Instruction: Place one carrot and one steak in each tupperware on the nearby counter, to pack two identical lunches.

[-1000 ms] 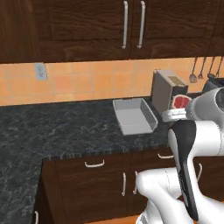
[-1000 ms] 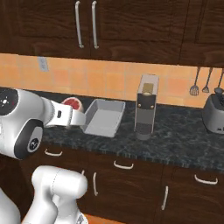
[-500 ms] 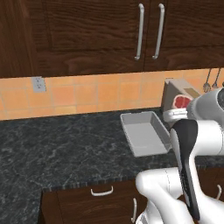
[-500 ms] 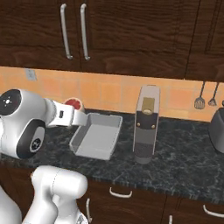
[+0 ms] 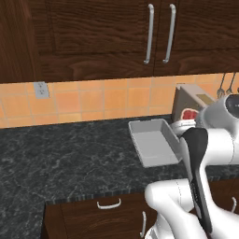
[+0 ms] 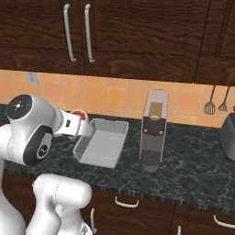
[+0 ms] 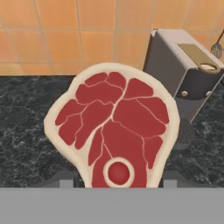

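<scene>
My gripper (image 7: 117, 181) is shut on a flat red steak (image 7: 114, 131) with a pale tan edge, held upright in front of the hand camera. From the base cameras the steak (image 5: 188, 114) (image 6: 79, 114) hangs above the counter (image 5: 60, 158), just beside a far corner of a light-grey tupperware (image 5: 154, 145) (image 6: 103, 144). The inside of that tray looks bare. My gripper (image 6: 81, 121) sits at the tray's left side in the right base view. The carrot is out of view.
A tall grey coffee machine (image 6: 153, 131) (image 7: 188, 74) stands right of the tray. A dark appliance (image 6: 228, 135) sits at the far right, with utensils (image 6: 210, 104) hanging on the tiled wall. Dark cabinets hang above the counter, and drawers with silver handles (image 5: 108, 204) sit below it.
The base has driven, so both base views shifted: the tray and the coffee machine look nearer. The steak stays in the gripper.
</scene>
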